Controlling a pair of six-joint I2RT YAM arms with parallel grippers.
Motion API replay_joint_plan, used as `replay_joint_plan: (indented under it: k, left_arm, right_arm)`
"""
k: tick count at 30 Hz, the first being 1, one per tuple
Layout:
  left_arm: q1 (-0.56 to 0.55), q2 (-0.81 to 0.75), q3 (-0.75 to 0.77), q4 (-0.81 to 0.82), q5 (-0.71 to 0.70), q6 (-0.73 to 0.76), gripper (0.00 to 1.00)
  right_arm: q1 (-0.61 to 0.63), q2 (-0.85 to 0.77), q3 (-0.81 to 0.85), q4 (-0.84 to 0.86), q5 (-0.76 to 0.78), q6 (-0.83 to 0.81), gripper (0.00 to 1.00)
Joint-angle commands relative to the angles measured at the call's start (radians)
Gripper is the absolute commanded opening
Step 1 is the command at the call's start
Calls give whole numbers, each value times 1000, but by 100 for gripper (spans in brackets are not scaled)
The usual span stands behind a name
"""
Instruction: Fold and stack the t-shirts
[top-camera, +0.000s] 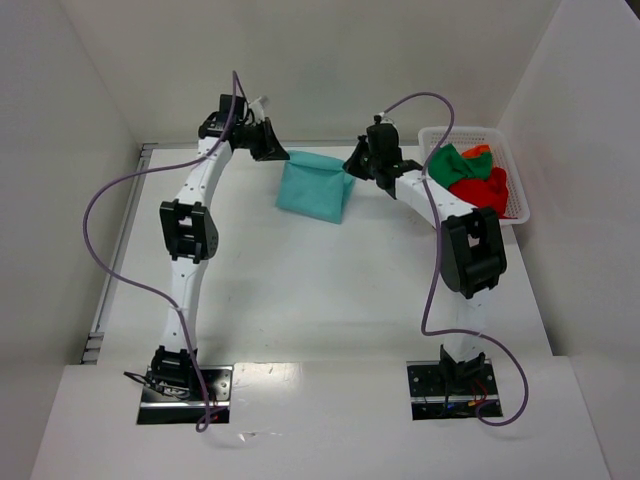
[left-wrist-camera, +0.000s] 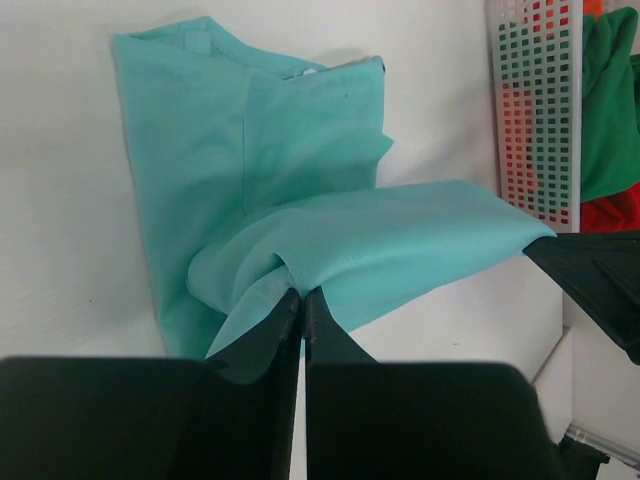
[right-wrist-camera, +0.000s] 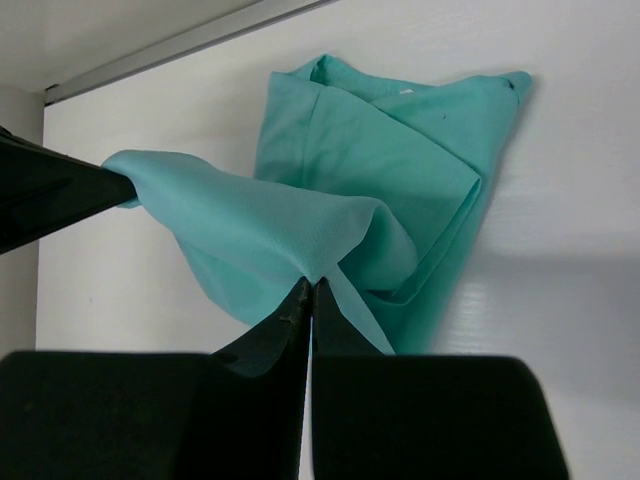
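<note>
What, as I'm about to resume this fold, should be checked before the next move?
1. Left gripper shut on teal t-shirt edge: ok.
2. Right gripper shut on the same shirt: ok.
3. Lifted edge hangs between both grippers: ok.
4. Rest of the shirt lies on the table: ok.
5. Right arm clear of basket: cannot tell.

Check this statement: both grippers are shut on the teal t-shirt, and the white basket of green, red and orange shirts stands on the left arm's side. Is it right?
No. The white basket stands beside the right arm, as the top external view shows. The left gripper and right gripper are indeed shut on the teal t-shirt.
</note>
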Motion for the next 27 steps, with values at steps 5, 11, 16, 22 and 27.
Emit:
replay_joint_plan:
  k: [5,11,16,22,27]
  left_arm:
    - [16,84,136,-17,-44,30,8]
    - [16,169,233,11,-45,-3,18]
    - [7,187,254,-17,-79,-3,75]
    - [7,137,279,-48,-136,30,97]
    - [-2,75,248,-80,-136,64,97]
  right_arm:
    - [-28,-43,-27,54,87,-2,1]
    - [-48,-20,-51,68,147,19,1]
    - [-67,15,-41,68,147,28,14]
    - [-67,26,-41,88,104,-30,100]
    - [-76,74,50,39,66,-96,100]
